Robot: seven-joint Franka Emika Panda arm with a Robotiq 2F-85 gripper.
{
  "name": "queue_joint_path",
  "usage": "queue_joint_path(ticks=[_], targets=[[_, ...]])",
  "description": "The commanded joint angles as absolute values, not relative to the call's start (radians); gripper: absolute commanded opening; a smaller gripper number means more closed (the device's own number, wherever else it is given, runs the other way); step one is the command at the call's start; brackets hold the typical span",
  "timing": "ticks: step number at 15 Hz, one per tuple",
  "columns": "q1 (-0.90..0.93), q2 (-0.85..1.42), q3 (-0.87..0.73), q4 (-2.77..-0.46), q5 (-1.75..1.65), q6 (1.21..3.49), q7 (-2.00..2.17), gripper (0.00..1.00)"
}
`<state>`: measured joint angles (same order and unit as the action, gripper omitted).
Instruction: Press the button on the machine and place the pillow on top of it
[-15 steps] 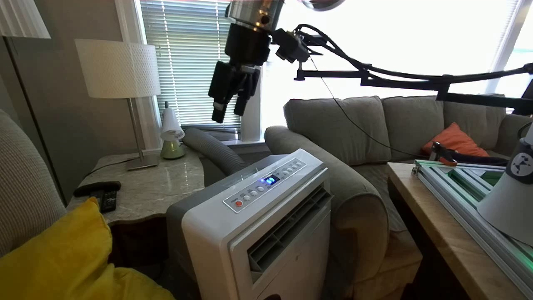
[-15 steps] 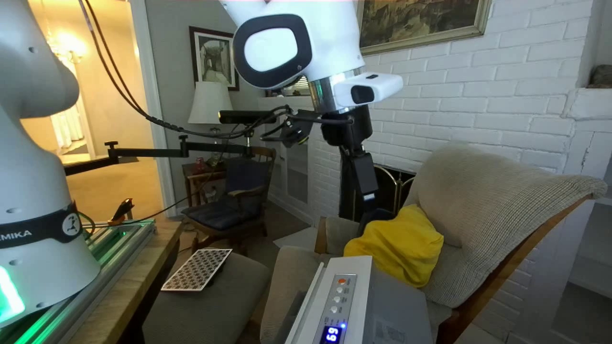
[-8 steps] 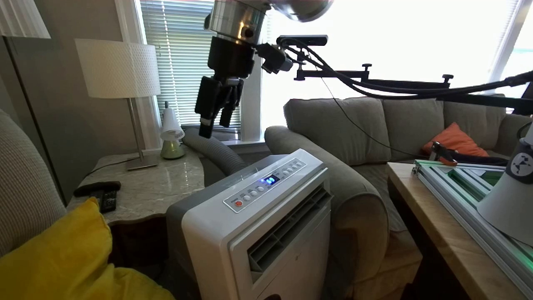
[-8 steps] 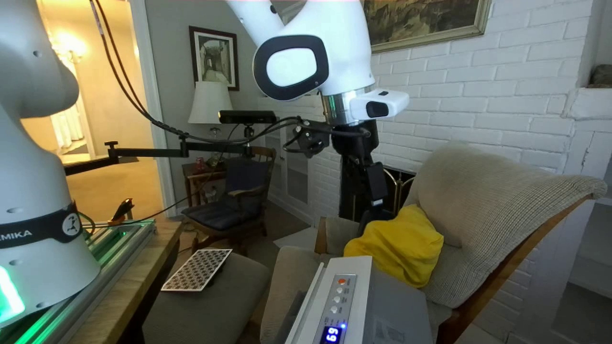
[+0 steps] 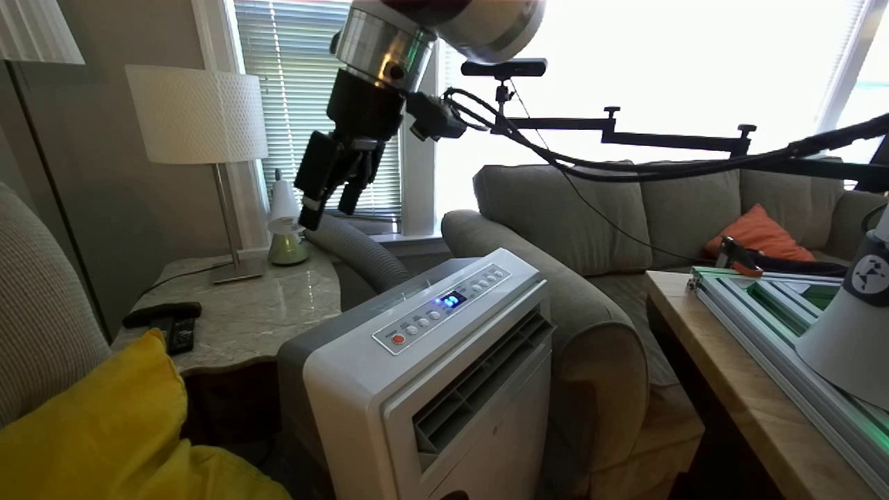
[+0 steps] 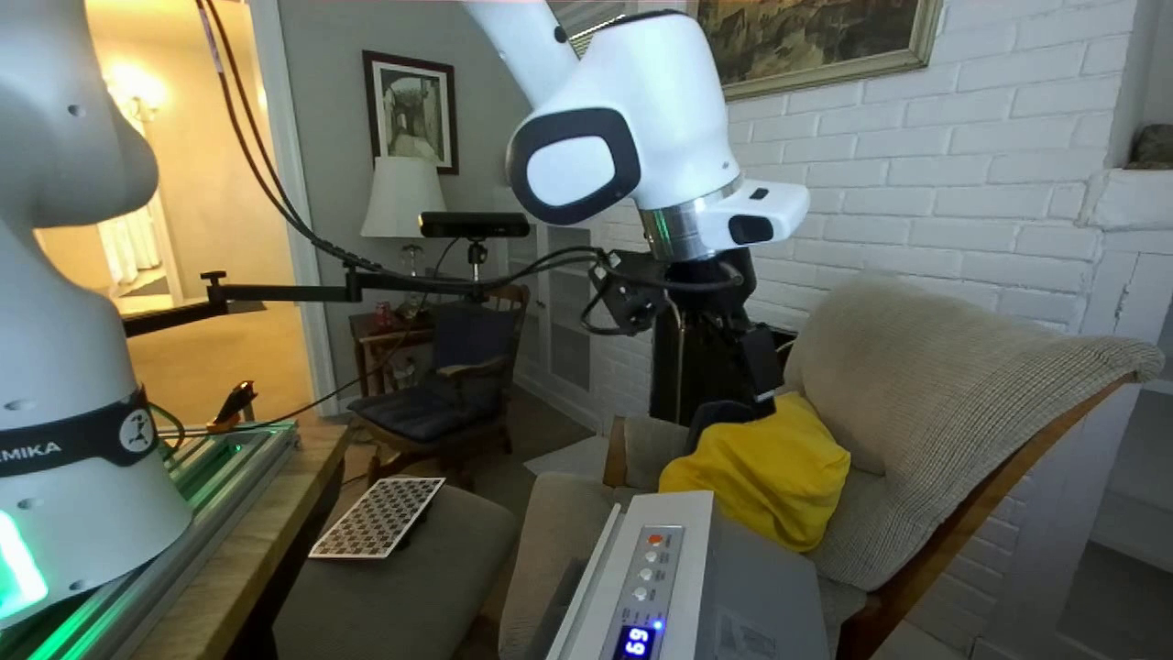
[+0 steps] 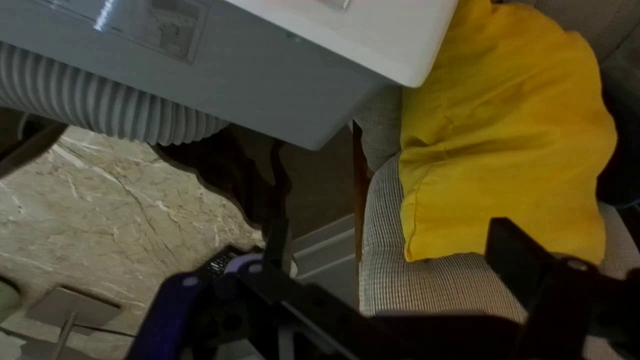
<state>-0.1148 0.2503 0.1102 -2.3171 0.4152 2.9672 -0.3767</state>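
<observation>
Wrist view: Robotiq gripper (image 7: 388, 240) released, fingers (image 7: 515, 260) spread wide. In both exterior views it hangs in midair, tilted, fingers down, higher than the yellow pillow (image 7: 500, 150) and the portable air conditioner (image 5: 427, 351).

Pillow lies on the armchair (image 6: 926, 412), against the knit-covered backrest, just beside the air conditioner's corner. Can't tell if those two touch.

Air conditioner stands between armchair and sofa (image 5: 562, 215). Control strip (image 5: 442, 310) on top: display (image 5: 453, 300) lit blue, orange-red button (image 5: 398, 339) at the strip's pillow end. Louvred vent (image 5: 483, 378) in the front face. Corrugated hose (image 7: 95, 102) behind it, passing the edge of the marble-topped side table (image 5: 285, 305).

Side table: table lamp (image 5: 196, 114) toward the back edge, small green-based lamp (image 5: 287, 250) at the corner nearest the hose, remote (image 5: 182, 337) and black handset (image 5: 161, 314) by the armchair-side edge.

Sofa: orange-red cushion (image 5: 760, 232) toward the far end.

Wooden bench (image 5: 701, 330): aluminium frame (image 5: 767, 351) along its long edge, robot base (image 5: 844, 340) on that, clamp (image 5: 785, 264) at the frame's short edge.

Ottoman (image 6: 394, 596) near the bench edge; patterned board (image 6: 378, 518) at the ottoman's far end, toward the dark-cushioned wooden chair (image 6: 431, 412).
</observation>
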Motion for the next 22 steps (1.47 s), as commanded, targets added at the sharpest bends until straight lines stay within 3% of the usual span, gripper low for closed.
queue_joint_path(ticks=[1, 6, 10, 11, 22], targets=[[-0.237, 0.431, 0.279, -2.131, 0.580, 3.042, -0.587, 1.00], [-0.298, 0.644, 0.364, -1.909, 0.539, 2.994, -0.650, 1.00], [-0.274, 0.769, 0.327, -1.775, 0.419, 2.879, -0.546, 1.00], [-0.296, 0.696, 0.354, -1.877, 0.437, 2.936, -0.555, 1.00], [-0.314, 0.860, 0.385, -1.693, 0.323, 2.875, -0.538, 1.00]])
